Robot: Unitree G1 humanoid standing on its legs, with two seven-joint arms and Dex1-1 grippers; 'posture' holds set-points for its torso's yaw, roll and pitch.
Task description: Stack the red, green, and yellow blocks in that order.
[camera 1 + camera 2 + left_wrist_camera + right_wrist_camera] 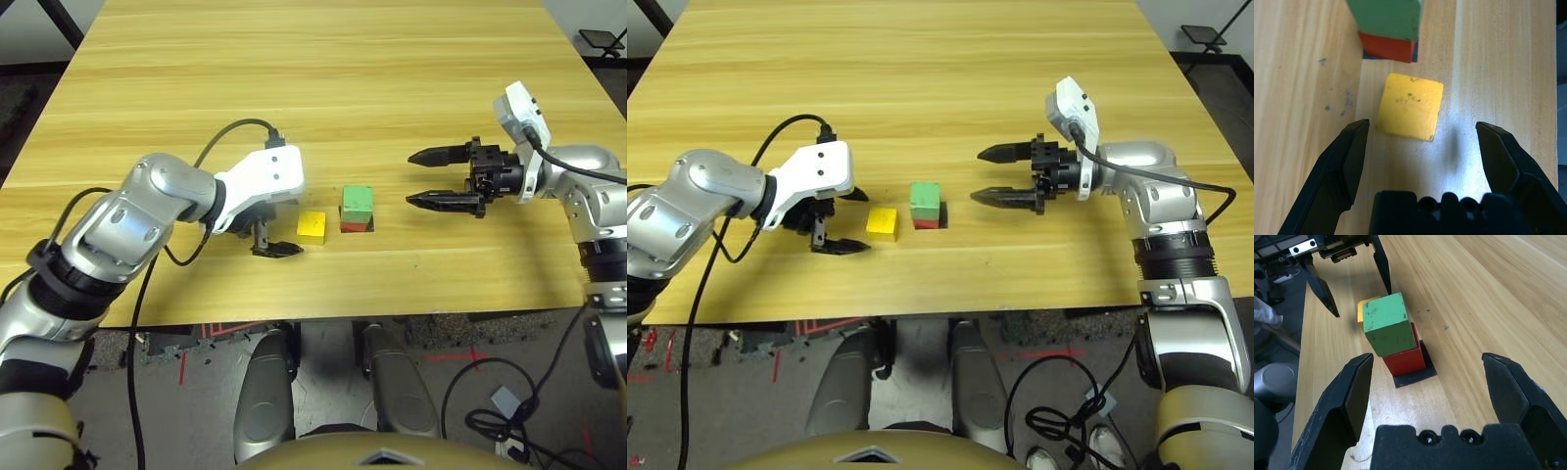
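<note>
You had the green block (358, 199) sitting on the red block (355, 224), atop a black marker (1415, 372) on the table (323, 78); the yellow block (312, 226) lay just beside them at 9 o'clock; your left gripper (277, 249) stood spread at 9 o'clock of it, empty; your right gripper (438, 177), fingers apart, held nothing at 3 o'clock of the 2-block stack.

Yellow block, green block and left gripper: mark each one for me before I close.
yellow block (1409, 105), left wrist view, middle of its top face.
green block (1389, 324), right wrist view, middle of its top face.
left gripper (1422, 147), left wrist view, midway between its open fingertips.
</note>
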